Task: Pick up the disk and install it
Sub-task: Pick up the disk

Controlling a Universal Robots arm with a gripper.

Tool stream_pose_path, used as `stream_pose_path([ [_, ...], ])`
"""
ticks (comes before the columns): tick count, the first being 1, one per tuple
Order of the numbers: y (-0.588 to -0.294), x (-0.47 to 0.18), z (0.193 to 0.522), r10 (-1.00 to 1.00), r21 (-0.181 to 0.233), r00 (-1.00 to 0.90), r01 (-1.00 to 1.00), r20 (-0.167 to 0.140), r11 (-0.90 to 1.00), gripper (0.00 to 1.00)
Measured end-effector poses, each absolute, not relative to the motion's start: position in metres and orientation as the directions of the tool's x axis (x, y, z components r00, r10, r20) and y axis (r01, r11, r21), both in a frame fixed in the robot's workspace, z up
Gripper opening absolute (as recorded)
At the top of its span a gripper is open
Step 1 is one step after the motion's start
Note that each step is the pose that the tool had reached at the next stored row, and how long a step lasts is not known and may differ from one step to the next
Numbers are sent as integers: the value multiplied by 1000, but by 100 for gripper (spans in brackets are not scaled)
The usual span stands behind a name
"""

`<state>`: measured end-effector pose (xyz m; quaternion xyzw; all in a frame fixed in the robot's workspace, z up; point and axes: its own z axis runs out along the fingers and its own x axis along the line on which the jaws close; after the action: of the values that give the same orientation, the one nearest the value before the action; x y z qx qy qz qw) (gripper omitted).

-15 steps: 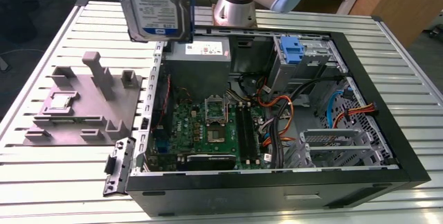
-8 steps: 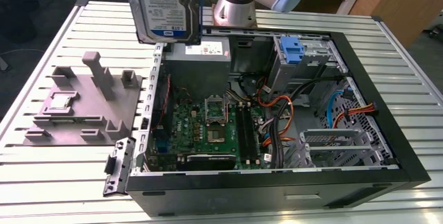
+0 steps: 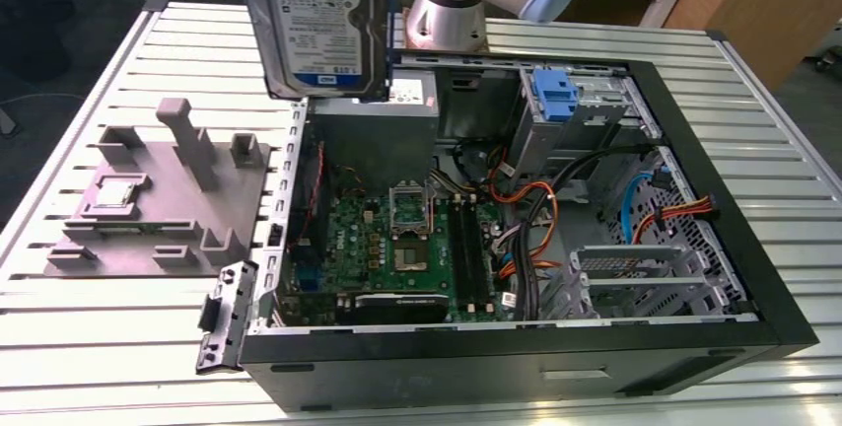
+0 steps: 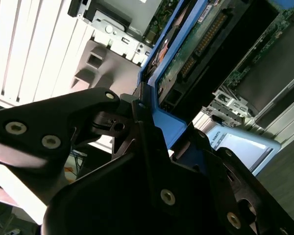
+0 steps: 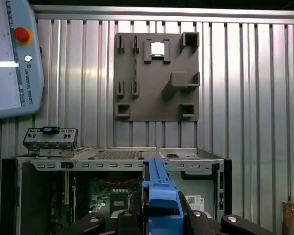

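Disk in hand; white-and-blue label

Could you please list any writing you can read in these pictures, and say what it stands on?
Label on the disk: print too small to read.
Teach pendant: a maker's mark along its edge; nothing else legible.
White sticker in the computer case: too small to read.

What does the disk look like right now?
The disk is a flat silver-grey box with a white-and-blue label and a blue plastic frame on its edges. It hangs upright in the air over the edge of the open computer, with the black hand clamped on its frame.
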<state>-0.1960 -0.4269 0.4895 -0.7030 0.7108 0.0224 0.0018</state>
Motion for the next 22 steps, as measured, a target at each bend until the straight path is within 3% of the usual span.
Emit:
stream_pose_path([
  [22,-428,-146,485,-999,29,-12,-1000,-34,11,37],
])
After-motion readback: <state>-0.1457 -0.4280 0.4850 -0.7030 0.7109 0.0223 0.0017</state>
